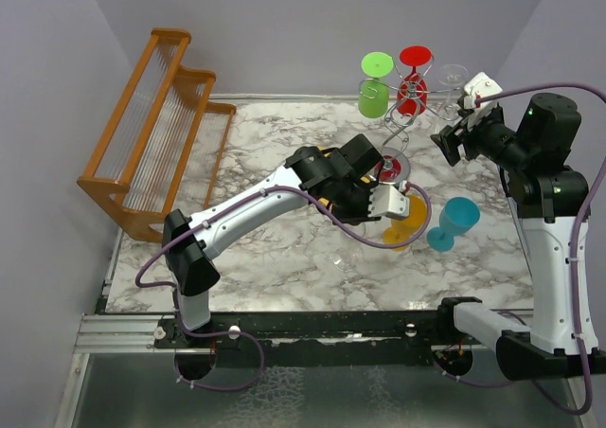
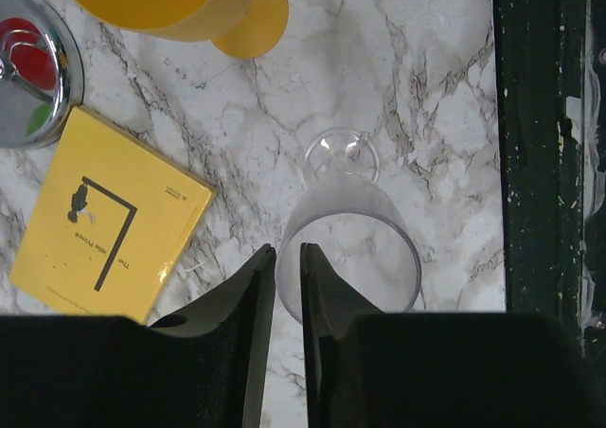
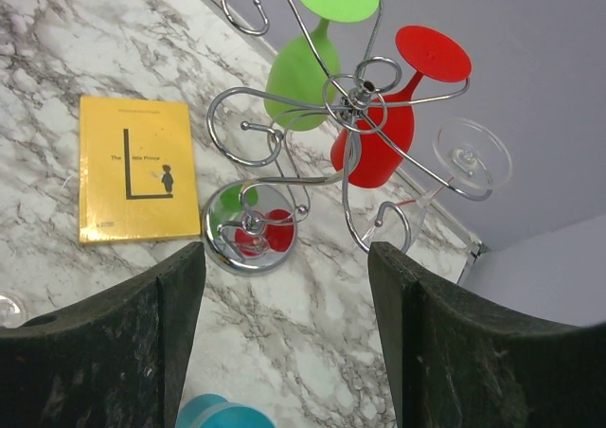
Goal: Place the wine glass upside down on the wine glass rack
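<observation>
The silver wire wine glass rack [image 1: 401, 125] stands at the back right, and its shiny round base shows in the right wrist view [image 3: 251, 229]. A green glass [image 3: 303, 68], a red glass [image 3: 379, 134] and a clear glass [image 3: 471, 153] hang on it upside down. Another clear wine glass [image 2: 350, 239] is on the marble near the front [image 1: 348, 255]. My left gripper [image 2: 288, 250] has its fingers nearly together, one inside and one outside that glass's rim wall. My right gripper [image 3: 286, 253] is open and empty, just right of the rack [image 1: 456, 139].
A yellow glass [image 1: 405, 227] and a teal glass [image 1: 454, 222] sit on the marble right of centre. A yellow book [image 2: 104, 220] lies beside the rack base. An orange-brown wooden slatted rack [image 1: 151, 125] stands at the back left. The table's black front edge [image 2: 544, 163] is close to the clear glass.
</observation>
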You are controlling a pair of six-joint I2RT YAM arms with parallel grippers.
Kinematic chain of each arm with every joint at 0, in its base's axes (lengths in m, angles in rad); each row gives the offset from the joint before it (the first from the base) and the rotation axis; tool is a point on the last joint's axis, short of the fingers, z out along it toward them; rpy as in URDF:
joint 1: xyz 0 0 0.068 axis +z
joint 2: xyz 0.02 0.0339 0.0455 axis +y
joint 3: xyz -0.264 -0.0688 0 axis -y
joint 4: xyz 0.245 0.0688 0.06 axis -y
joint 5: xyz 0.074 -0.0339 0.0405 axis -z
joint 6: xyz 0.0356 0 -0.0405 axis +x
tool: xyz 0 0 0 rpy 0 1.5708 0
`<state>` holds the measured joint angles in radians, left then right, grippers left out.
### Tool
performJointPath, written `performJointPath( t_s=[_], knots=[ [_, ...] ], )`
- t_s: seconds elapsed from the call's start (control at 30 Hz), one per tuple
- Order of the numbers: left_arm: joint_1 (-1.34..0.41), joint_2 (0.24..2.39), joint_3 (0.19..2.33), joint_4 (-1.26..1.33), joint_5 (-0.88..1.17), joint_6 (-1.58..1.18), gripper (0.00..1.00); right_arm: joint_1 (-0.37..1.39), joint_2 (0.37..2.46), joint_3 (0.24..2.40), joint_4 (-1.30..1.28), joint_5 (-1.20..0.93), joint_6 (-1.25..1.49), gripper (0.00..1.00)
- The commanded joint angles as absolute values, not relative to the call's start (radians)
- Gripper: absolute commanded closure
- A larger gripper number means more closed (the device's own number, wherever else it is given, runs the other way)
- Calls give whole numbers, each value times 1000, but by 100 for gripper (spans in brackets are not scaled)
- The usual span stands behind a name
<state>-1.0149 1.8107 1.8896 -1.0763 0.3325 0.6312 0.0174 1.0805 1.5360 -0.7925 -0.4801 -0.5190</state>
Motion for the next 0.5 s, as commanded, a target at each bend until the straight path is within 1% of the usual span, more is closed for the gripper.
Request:
performJointPath(
  t_s=[0.0, 0.1, 0.23, 0.27, 0.47],
  knots=[
    [-1022, 1823, 1877, -1107, 335, 652, 82, 8, 1088, 1532, -767, -474, -508, 31],
    [-1023, 1817, 1871, -1115, 339, 656, 86, 5, 1090, 1533, -765, -476, -508, 31],
    [-1023, 1808, 1888, -1141, 328, 662, 98, 3, 1095, 1536, -764, -479, -510, 31],
    [-1023, 1803, 1892, -1149, 323, 664, 100, 2, 1097, 1538, -765, -480, -511, 31],
    [-1022, 1716, 1866, -1147, 310, 664, 100, 2, 1119, 1548, -771, -529, -527, 31]
  ],
)
